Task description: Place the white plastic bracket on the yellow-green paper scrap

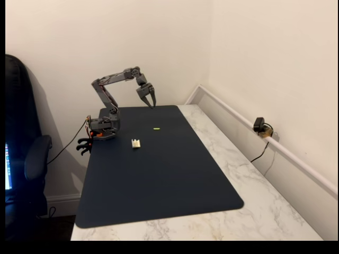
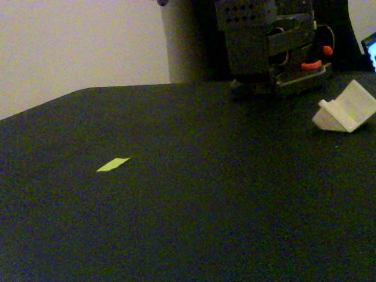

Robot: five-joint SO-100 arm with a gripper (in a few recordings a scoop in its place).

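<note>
Looking down from the fixed view high over the desk, you have the gripper (image 1: 150, 100) hanging in the air above the far edge of the dark mat (image 1: 159, 174), its two fingers spread apart and pointing down, with nothing between them. Your arm's base (image 1: 104, 128) sits at the far left corner of that mat.

You will find the white plastic bracket (image 1: 136, 143) lying on the mat, near the base and just to its right, well clear of the gripper. The yellow-green paper scrap (image 1: 157, 128) lies flat on the mat farther off and to the right of the bracket, apart from it, and nearer the spot under the gripper.

From the low fixed view at mat level, the sides swap for you: the bracket (image 2: 345, 108) rests at the right, close by the base (image 2: 276, 44), tilted with an open face upward, while the scrap (image 2: 113, 164) lies at the left, well apart.

A marble-patterned table (image 1: 265, 174) carries the mat.
</note>
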